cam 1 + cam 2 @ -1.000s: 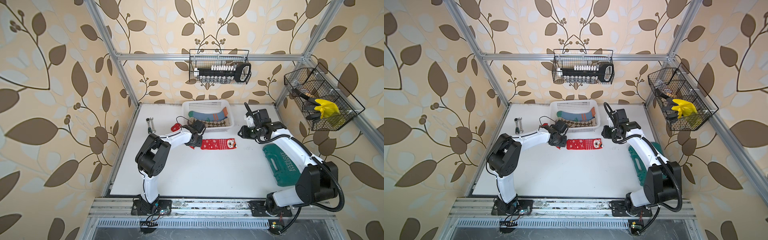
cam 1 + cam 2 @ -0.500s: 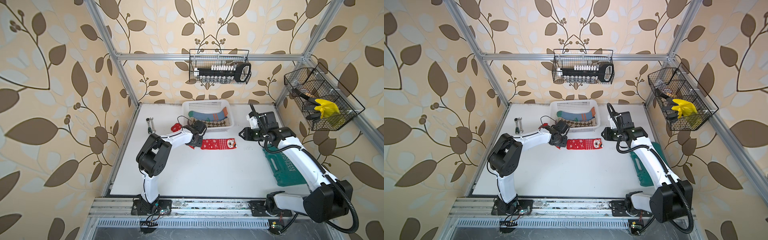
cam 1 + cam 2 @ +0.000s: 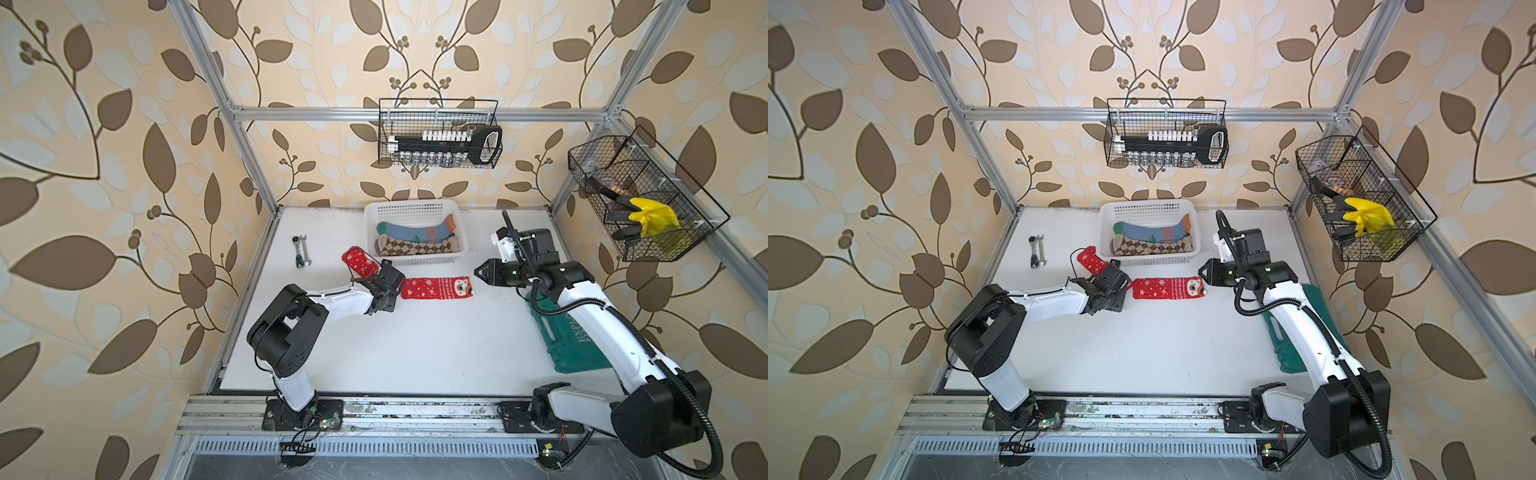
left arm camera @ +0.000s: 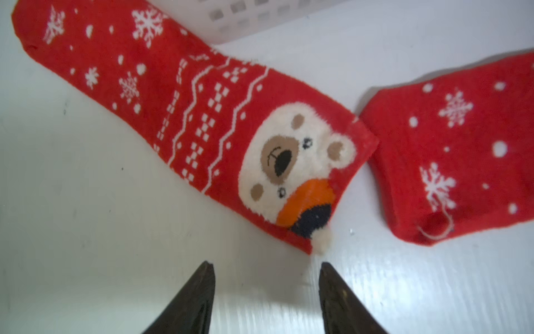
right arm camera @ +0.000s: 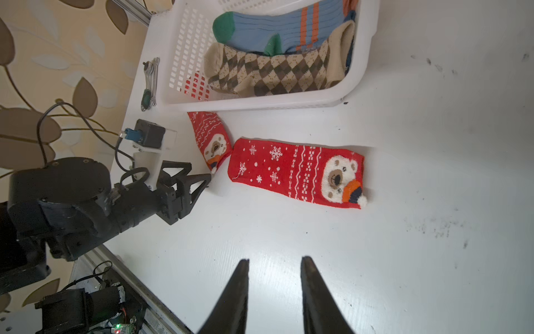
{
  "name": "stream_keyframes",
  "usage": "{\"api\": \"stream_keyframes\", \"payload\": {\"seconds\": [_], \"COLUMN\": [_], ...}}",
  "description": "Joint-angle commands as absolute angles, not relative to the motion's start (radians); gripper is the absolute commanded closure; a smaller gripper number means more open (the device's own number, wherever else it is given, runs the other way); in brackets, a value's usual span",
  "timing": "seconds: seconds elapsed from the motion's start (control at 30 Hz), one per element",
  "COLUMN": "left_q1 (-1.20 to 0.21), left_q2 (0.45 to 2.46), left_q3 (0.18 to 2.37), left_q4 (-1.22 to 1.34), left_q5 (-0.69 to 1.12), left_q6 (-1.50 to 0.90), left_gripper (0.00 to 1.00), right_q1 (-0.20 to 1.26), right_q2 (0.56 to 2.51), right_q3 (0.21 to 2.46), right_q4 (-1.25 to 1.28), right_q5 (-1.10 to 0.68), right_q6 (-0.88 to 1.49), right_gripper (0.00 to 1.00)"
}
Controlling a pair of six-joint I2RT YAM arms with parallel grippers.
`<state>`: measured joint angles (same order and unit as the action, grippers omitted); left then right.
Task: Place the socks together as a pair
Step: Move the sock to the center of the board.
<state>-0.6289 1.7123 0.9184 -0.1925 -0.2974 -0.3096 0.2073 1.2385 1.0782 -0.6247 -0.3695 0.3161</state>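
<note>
While our left gripper hangs low over the white table, jaws moderately apart and empty, the pom-pom corner of the slanted red sock lies just ahead of its tips. Our right gripper, jaws narrower but also parted and empty, hovers near the bear-face end of the flat red sock at the centre of both top views. The two socks meet end to end, cuff against toe; whether they actually touch we cannot tell. The slanted sock runs up and left toward the white basket at upper centre of the frame, which holds a blue sock with orange stripes and a brown diamond-pattern sock. Two wrenches lie left of the basket; a green case lies under our right arm at the right.

We judge the red pair is out of the basket but not yet matched: the socks form a bent line rather than lying one alongside the other. The next move, as we read it, calls for the left gripper to pinch the slanted sock's cuff, lift it clear and lay it along its mate without dragging the flat sock askew.
</note>
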Motion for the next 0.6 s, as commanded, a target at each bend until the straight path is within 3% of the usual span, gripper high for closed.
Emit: {"api": "stream_keyframes", "payload": {"seconds": [0.0, 0.33, 0.43, 0.57], "left_q1": [-0.638, -0.643, -0.644, -0.648], "left_q2": [1.719, 1.845, 1.876, 1.852], "left_q3": [0.901, 1.019, 1.032, 1.011], "left_q4": [-0.039, -0.029, -0.047, -0.085], "left_q5": [-0.348, -0.354, -0.352, -0.377], "left_q6": [-0.27, -0.23, -0.245, -0.272], "left_gripper": [0.41, 0.43, 0.5, 0.75], "right_q1": [0.224, 0.252, 0.26, 0.276], "right_q2": [1.224, 1.193, 1.183, 1.172], "right_q3": [1.054, 1.012, 1.009, 1.002], "right_q4": [-0.598, -0.56, -0.553, -0.542], "right_q5": [-0.422, -0.478, -0.499, -0.521], "right_q6": [0.322, 0.332, 0.337, 0.343], "right_gripper": [0.69, 0.69, 0.7, 0.71]}}
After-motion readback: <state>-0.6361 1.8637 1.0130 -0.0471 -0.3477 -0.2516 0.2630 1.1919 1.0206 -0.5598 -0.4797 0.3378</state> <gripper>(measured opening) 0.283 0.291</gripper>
